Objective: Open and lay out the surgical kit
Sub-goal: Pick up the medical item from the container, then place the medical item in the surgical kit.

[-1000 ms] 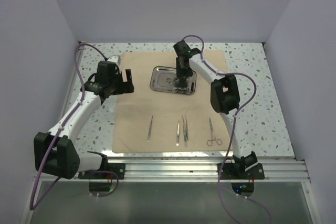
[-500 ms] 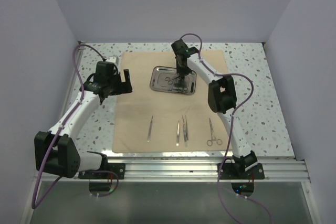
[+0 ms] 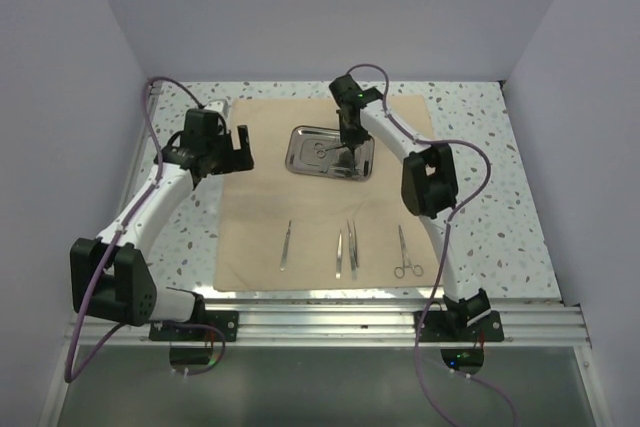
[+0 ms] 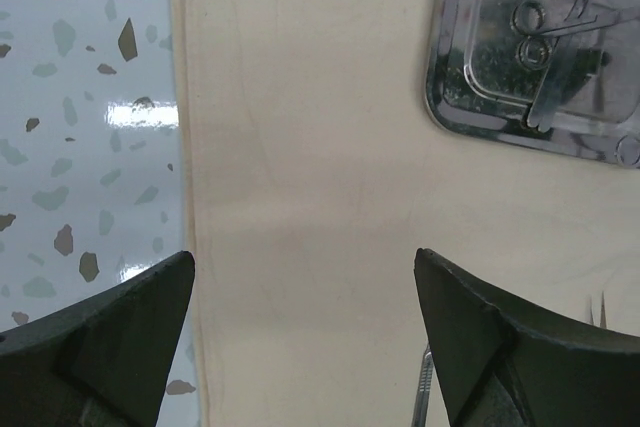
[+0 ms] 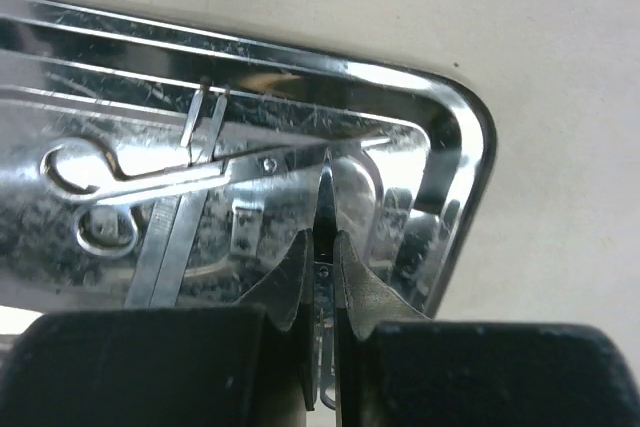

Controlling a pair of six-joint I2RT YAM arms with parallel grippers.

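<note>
Laying-out step. Cloth (image 3: pixel 260 217) flat on the counter (image 3: pixel 500 197), row of tools (image 3: pixel 352 244) at lower centre, tray (image 3: pixel 296 147) upper centre. Right pincer (image 5: pixel 322 242) pinches a slim steel tool (image 5: pixel 325 182) over the tray — next, lift clear and carry it to the row. Left pincer (image 4: pixel 302 257) spread, hovering over the cloth's left edge.

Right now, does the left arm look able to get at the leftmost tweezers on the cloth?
Probably yes: the left end effector hangs open over the cloth, and the leftmost tweezers lie bare close by on it, with nothing between.
</note>
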